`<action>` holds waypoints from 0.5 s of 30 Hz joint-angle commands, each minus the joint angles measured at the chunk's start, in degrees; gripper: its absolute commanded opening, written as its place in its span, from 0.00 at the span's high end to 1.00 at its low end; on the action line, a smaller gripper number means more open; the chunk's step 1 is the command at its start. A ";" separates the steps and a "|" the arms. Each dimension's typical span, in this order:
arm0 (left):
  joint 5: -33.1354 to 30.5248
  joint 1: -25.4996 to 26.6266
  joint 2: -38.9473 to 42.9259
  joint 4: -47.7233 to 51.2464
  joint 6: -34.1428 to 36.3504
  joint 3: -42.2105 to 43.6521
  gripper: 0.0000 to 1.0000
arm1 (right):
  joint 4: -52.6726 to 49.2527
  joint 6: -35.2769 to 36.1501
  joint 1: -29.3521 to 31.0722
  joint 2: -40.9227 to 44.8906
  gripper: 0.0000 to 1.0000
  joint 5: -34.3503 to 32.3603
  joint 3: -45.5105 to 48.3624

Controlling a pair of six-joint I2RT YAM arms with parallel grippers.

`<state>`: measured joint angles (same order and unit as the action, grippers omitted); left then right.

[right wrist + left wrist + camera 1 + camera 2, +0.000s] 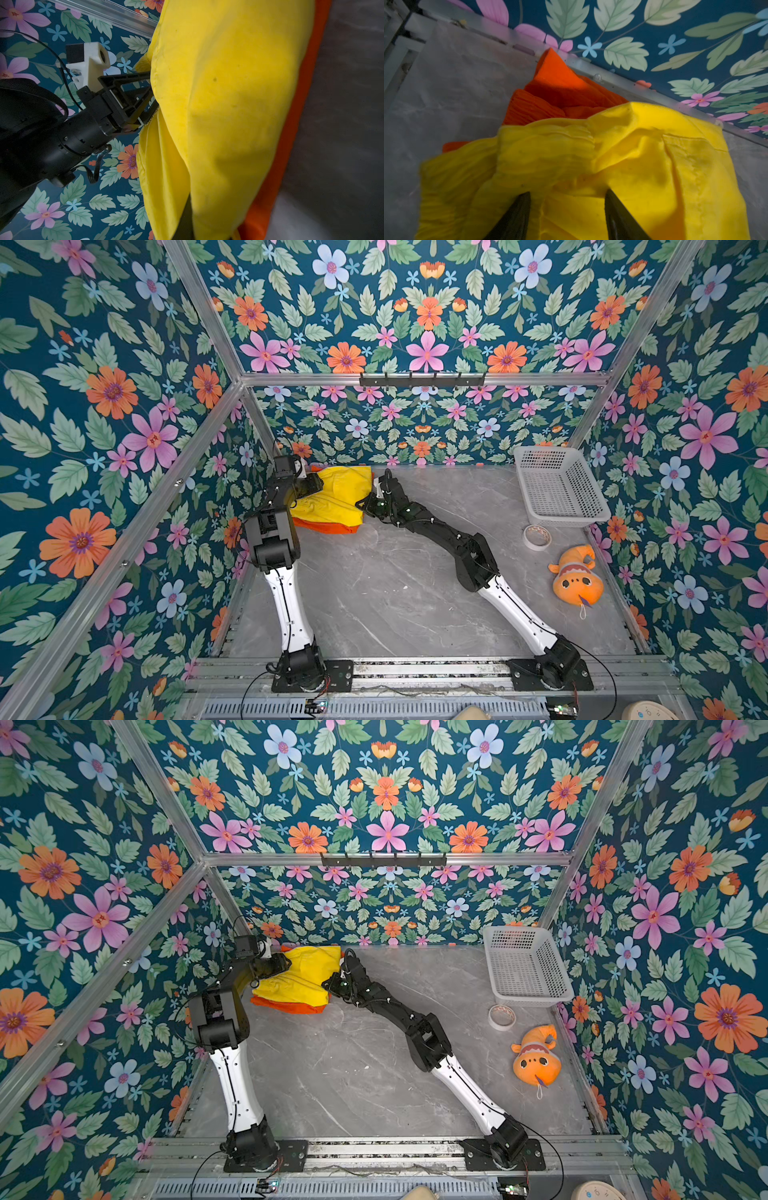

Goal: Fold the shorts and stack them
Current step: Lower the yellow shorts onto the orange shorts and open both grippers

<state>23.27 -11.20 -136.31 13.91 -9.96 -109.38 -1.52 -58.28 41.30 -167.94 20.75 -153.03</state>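
Note:
The yellow shorts point(332, 497) point(299, 977) lie bunched on top of the orange shorts point(328, 527) point(291, 1006) at the back left of the table, against the back wall. My left gripper point(321, 485) point(286, 965) point(568, 192) is at the yellow pair's left edge, its fingers apart and resting on the yellow cloth point(633, 155). Orange cloth point(556, 87) shows beyond it. At the right edge my right gripper point(366, 501) point(330, 982) point(192, 205) is shut on a fold of the yellow shorts point(228, 104), and the cloth hides most of its fingers. An orange edge point(301, 124) shows beneath.
A white mesh basket point(544, 450) stands at the back right, with a tape roll point(537, 537) in front of it. An orange plush fish point(575, 576) lies near the right wall. The grey marble table point(395, 593) stretches in front of the shorts. The back wall rail point(623, 83) runs right behind them.

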 commanded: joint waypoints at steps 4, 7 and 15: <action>-1.62 -0.19 -0.49 4.08 -1.21 4.92 0.40 | -1.22 0.64 0.05 -0.12 0.91 0.66 0.12; -0.71 -0.09 2.47 4.23 -1.36 5.30 0.39 | -3.15 3.13 0.01 2.21 0.82 0.18 0.39; 0.34 0.06 16.46 5.78 -2.28 6.20 0.32 | -6.21 13.78 -0.83 20.15 0.56 -3.60 14.47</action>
<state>23.73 -11.25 -123.85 17.72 -11.66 -103.44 -7.03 -50.28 40.69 -158.82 19.20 -142.45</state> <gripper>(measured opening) 0.676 0.436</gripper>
